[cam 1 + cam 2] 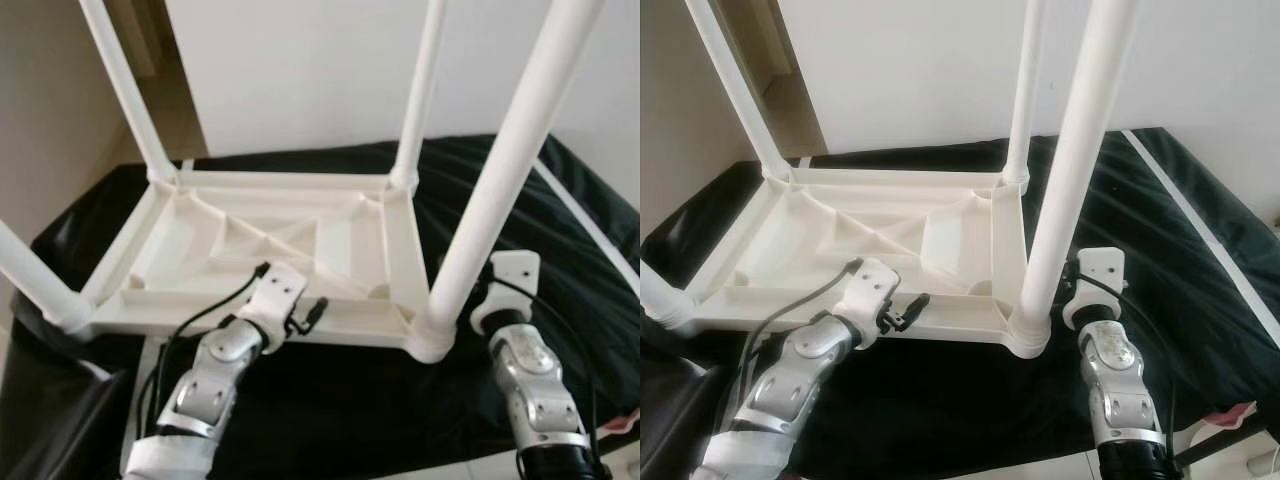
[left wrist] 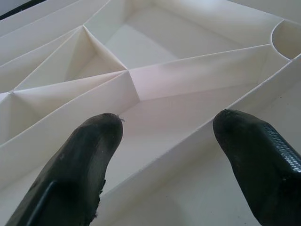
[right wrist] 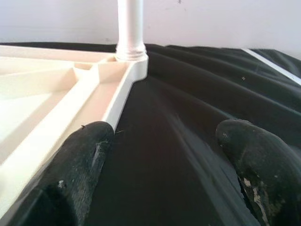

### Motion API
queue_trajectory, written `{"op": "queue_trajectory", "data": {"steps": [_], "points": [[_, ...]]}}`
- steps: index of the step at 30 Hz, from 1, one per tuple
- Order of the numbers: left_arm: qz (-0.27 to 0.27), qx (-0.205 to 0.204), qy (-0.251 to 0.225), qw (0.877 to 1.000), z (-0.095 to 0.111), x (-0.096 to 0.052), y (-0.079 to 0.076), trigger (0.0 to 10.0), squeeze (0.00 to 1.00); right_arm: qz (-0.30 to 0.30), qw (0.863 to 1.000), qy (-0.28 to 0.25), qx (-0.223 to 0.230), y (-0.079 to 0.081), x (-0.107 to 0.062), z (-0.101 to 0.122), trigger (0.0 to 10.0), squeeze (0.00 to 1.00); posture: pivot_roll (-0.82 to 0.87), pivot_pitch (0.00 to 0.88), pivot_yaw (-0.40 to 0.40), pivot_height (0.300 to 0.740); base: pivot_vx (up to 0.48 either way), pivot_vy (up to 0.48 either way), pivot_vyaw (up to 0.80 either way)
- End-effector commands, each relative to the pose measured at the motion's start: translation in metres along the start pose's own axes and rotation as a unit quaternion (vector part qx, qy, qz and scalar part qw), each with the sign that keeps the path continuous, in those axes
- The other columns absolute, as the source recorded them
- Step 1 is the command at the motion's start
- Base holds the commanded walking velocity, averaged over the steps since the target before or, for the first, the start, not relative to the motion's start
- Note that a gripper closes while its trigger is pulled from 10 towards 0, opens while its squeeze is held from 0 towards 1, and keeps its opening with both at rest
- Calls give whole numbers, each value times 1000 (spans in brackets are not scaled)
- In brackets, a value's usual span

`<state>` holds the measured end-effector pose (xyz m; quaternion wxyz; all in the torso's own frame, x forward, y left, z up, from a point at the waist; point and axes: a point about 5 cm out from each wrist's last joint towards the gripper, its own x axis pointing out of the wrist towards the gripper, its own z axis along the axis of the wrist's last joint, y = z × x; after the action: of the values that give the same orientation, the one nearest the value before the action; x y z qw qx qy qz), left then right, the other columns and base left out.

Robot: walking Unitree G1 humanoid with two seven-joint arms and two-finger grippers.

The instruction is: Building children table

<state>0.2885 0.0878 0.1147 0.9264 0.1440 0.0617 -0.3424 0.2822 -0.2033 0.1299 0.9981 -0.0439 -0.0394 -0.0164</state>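
A white plastic children's table [image 1: 250,240] lies upside down on a black cloth, ribbed underside up. All its white legs stand upright in the corner sockets, the near right leg [image 1: 500,170] the closest. My left gripper [image 2: 164,127] is open, its fingertips [image 2: 99,136] hovering just over the ribs inside the near edge; its arm [image 1: 215,365] reaches in from the front. My right gripper [image 3: 164,134] is open too, low over the cloth just outside the table's right edge, beside the near right leg. Its arm [image 1: 530,380] sits right of that leg.
The black cloth [image 1: 570,260] covers a raised surface, with a white stripe [image 1: 590,225] along its right side. A white wall [image 1: 300,70] stands behind. Bare floor [image 1: 180,110] shows at the far left. A pink item [image 1: 1240,412] lies at the near right corner.
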Motion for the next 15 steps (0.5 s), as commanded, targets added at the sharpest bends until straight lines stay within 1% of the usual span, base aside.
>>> {"op": "queue_trajectory", "data": {"steps": [1, 3, 4, 6, 8, 9, 10, 11, 14, 15], "points": [[-39, -5, 26, 999, -12, 0, -12, 10000, 0, -5, 1000, 5, 0, -2, -1, -1, 10000, 0, -29, 32, 24, 740, 0, 0, 0], [-59, -13, 4, 998, -8, -5, -10, 10000, 0, -26, 1000, 1, -11, -9, -5, -2, 10000, 0, -29, 31, 25, 740, 0, 0, 0], [-59, -13, 4, 998, -8, -5, -10, 10000, 0, -26, 1000, 1, -11, -9, -5, -2, 10000, 0, -29, 31, 25, 740, 0, 0, 0], [-96, -15, -27, 995, -1, -13, -9, 10000, 0, -53, 999, 1, -9, -19, -13, -4, 10000, 0, -29, 30, 22, 740, 0, 0, 0], [-96, -15, -27, 995, -1, -13, -9, 10000, 0, -53, 999, 1, -9, -19, -13, -4, 10000, 0, -29, 30, 22, 740, 0, 0, 0], [-113, -18, -42, 993, 4, -18, -10, 10000, 0, -59, 998, 4, -6, -24, -19, -5, 10000, 0, -30, 31, 24, 740, 0, 0, 0], [-113, -18, -42, 993, 4, -18, -10, 10000, 0, -59, 998, 4, -6, -24, -19, -5, 10000, 0, -30, 31, 24, 740, 0, 0, 0], [-125, -7, -57, 991, 8, -21, -10, 10000, 0, -62, 998, 10, -6, -28, -26, -8, 10000, 0, -35, 34, 22, 740, 0, 0, 0], [-130, 2, -65, 989, 10, -23, -11, 10000, 0, -62, 998, 14, -6, -31, -30, -9, 10000, 0, -35, 34, 22, 740, 0, 0, 0], [-132, 14, -70, 989, 11, -25, -13, 10000, 0, -63, 998, 22, -5, -37, -37, -10, 10000, 0, -47, 36, 28, 740, 0, 0, 0]]}}
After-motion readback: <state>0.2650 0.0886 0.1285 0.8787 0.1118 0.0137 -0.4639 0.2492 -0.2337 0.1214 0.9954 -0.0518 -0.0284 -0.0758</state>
